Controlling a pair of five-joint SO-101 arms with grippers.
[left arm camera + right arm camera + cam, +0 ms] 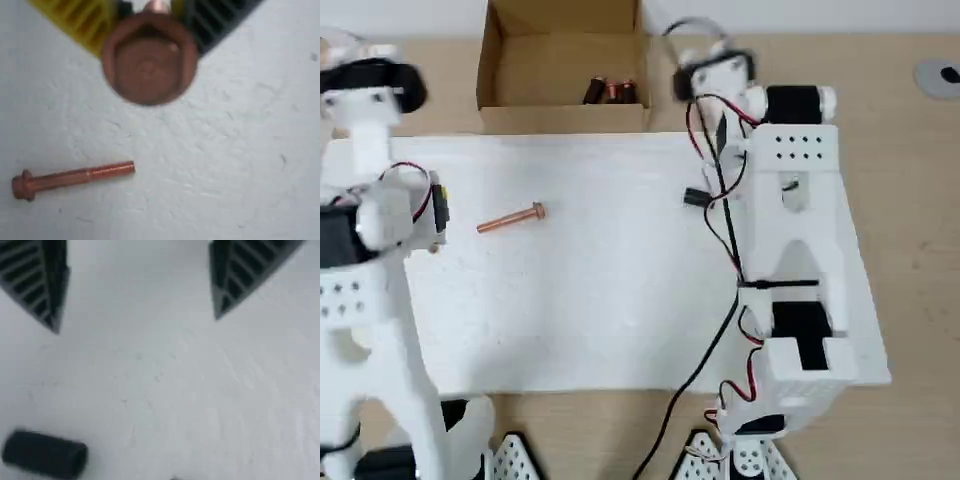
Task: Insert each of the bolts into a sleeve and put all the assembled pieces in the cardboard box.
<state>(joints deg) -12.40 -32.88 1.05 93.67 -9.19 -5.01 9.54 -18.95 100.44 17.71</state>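
Inside the left gripper (150, 20), a bolt (149, 62) sits, apparently clamped.

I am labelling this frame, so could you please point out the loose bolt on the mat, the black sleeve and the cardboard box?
loose bolt (512, 219), high view, middle of its shank.
black sleeve (45, 454), right wrist view, middle of its side.
cardboard box (560, 119), high view, its front wall.
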